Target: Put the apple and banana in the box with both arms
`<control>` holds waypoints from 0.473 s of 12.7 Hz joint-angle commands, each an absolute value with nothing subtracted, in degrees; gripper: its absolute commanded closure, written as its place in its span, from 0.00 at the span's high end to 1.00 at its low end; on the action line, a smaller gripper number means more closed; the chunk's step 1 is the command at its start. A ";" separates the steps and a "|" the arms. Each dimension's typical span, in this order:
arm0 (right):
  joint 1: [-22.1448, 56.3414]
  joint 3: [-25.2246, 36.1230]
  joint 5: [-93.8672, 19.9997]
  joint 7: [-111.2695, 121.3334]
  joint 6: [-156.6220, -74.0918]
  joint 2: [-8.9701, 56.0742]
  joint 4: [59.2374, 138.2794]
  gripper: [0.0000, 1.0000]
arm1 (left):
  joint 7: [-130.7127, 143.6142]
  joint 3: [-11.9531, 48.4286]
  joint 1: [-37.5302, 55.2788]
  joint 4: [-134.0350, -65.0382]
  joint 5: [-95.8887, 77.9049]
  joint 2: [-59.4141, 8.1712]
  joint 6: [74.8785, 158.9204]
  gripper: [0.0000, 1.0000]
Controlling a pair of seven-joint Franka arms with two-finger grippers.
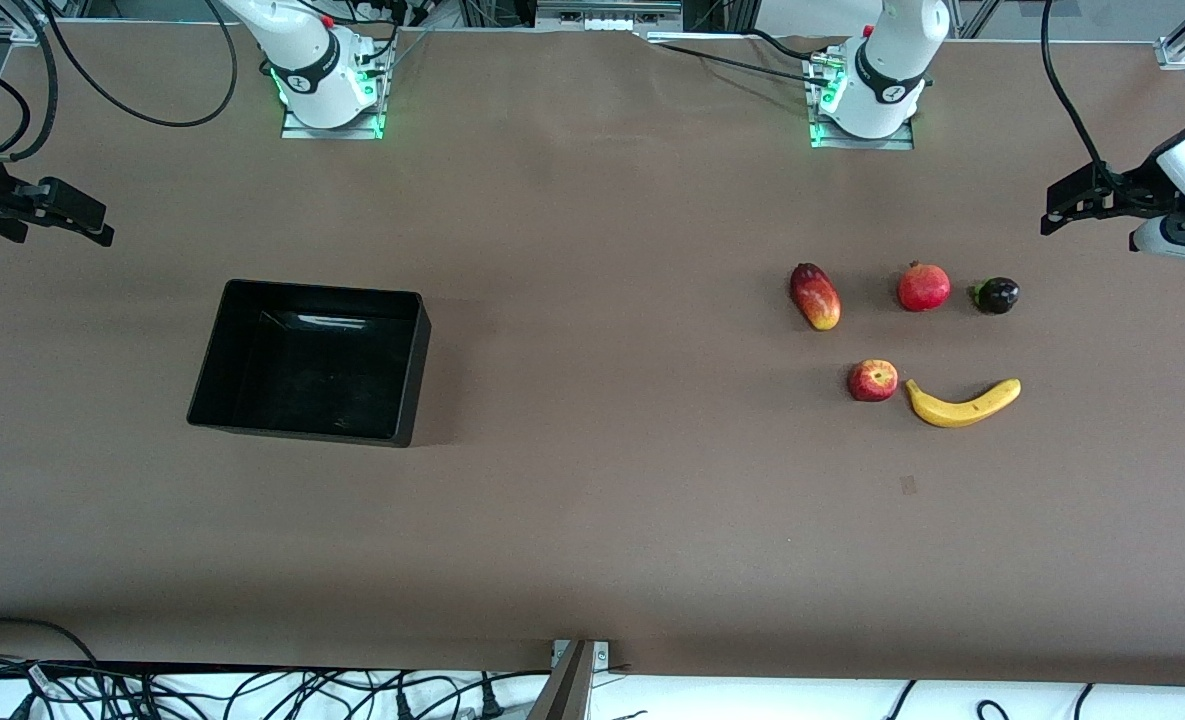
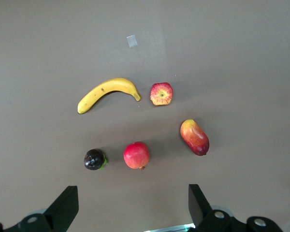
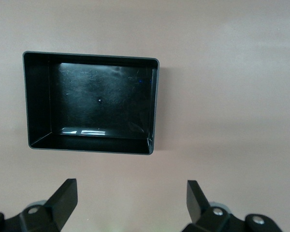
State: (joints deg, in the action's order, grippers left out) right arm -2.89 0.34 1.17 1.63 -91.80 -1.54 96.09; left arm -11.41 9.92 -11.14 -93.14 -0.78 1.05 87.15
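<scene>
The small red apple [image 1: 873, 381] [image 2: 161, 94] lies on the brown table beside the curved yellow banana [image 1: 962, 403] [image 2: 108, 93], toward the left arm's end. The black box [image 1: 322, 291] [image 3: 154, 106] stands empty toward the right arm's end. My left gripper [image 1: 1054, 210] [image 2: 133, 193] hangs open high over the table's edge at the left arm's end, apart from the fruit, with nothing between its fingers. My right gripper [image 1: 102, 228] [image 3: 132, 188] hangs open over the table near the box, holding nothing.
A red-yellow mango [image 1: 815, 296], a red pomegranate [image 1: 924, 287] and a small dark fruit [image 1: 996, 295] lie in a row farther from the front camera than the apple and banana. A small tape mark [image 1: 909, 485] is on the table nearer the camera.
</scene>
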 commanded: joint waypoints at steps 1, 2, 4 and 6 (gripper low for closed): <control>-2.20 0.88 1.50 0.88 -91.84 -1.41 95.45 1.00 | -11.60 10.11 -11.43 -91.41 -1.14 0.26 86.04 1.00; -2.20 0.88 1.58 0.97 -91.58 -1.41 95.45 1.00 | -11.60 10.11 -11.43 -91.32 -1.14 0.26 86.04 1.00; -2.20 0.88 1.58 1.05 -91.49 -1.32 95.45 1.00 | -11.60 10.11 -11.43 -91.41 -1.14 0.18 86.04 1.00; -2.28 0.88 1.49 1.05 -91.32 -1.41 95.54 1.00 | -11.60 10.11 -11.43 -91.41 -1.14 0.26 86.04 1.00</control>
